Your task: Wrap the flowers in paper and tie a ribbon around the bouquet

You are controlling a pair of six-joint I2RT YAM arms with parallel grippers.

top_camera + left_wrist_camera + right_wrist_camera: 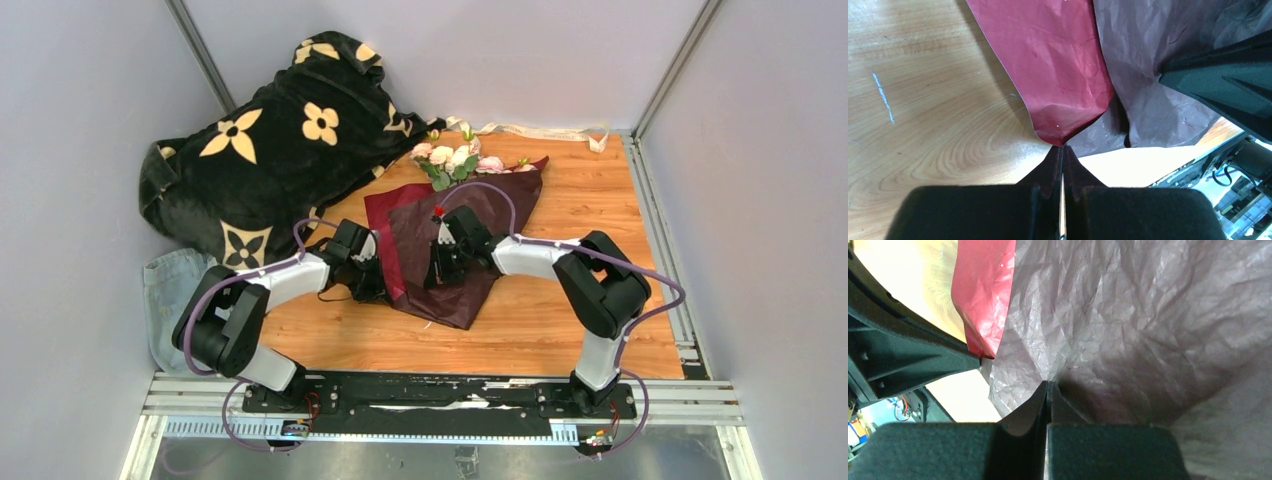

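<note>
I see my left gripper (1063,151) pinching a glossy red pointed corner of the paper (1058,55); my right gripper (1049,386) nips its crinkled maroon middle, with the flowers (452,158) lying beyond both fingertips

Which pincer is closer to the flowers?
Right. The right pincer grips the paper on the near side of the flowers. The left pincer pinches the paper's left edge, farther off to the side.
</note>
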